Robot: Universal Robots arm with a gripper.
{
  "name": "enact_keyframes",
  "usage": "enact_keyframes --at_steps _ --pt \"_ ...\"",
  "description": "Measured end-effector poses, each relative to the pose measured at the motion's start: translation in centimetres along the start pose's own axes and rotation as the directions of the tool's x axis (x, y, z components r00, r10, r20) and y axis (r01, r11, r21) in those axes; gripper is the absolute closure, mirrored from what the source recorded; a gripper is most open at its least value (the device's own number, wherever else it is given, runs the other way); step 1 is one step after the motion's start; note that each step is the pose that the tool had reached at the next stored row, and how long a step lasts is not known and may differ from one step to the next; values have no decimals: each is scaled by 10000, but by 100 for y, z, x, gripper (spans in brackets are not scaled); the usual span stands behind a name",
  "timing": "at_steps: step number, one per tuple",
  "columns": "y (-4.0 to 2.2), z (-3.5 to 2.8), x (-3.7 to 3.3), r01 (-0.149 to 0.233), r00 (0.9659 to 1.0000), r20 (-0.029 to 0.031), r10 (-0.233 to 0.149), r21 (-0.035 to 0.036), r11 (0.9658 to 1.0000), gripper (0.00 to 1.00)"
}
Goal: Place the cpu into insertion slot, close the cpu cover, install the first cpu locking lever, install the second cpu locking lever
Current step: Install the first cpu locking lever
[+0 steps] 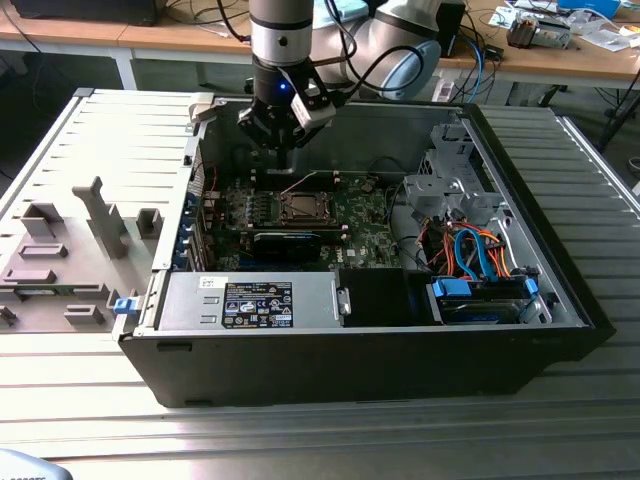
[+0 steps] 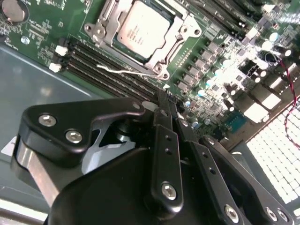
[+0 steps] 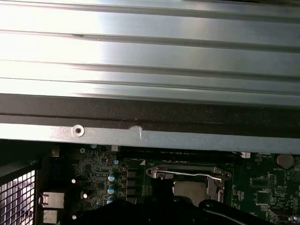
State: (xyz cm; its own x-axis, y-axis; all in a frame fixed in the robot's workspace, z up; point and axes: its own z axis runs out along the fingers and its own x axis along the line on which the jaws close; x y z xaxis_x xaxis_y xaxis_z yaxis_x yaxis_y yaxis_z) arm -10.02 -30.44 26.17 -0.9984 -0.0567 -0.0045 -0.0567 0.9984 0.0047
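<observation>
No text, number or brand mark can be read in any view. In the exterior view a dark printed label point(image 1: 258, 302) lies on the top face of the grey power supply housing point(image 1: 250, 300) at the near edge of the computer case point(image 1: 350, 370), with a small white sticker point(image 1: 208, 283) beside it; their print is too small to make out. In the second wrist view the cpu point(image 2: 143, 29) bears faint markings on its metal lid, also illegible.

Pincer point(image 1: 284, 150) above insertion slot point(image 1: 300, 207) inside open computer case point(image 1: 520, 260)
</observation>
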Motion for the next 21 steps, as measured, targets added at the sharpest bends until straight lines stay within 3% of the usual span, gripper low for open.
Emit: enact_keyframes --at_steps 11,15,18,21 --pt "0 46 0 -2 10000 0 2 0 10000 89" --pt "1 114 0 -1 10000 1 1 -1 10000 89" --pt "14 229 -25 -3 10000 0 3 0 10000 89" --pt "43 293 -53 -1 10000 -1 1 1 10000 89"
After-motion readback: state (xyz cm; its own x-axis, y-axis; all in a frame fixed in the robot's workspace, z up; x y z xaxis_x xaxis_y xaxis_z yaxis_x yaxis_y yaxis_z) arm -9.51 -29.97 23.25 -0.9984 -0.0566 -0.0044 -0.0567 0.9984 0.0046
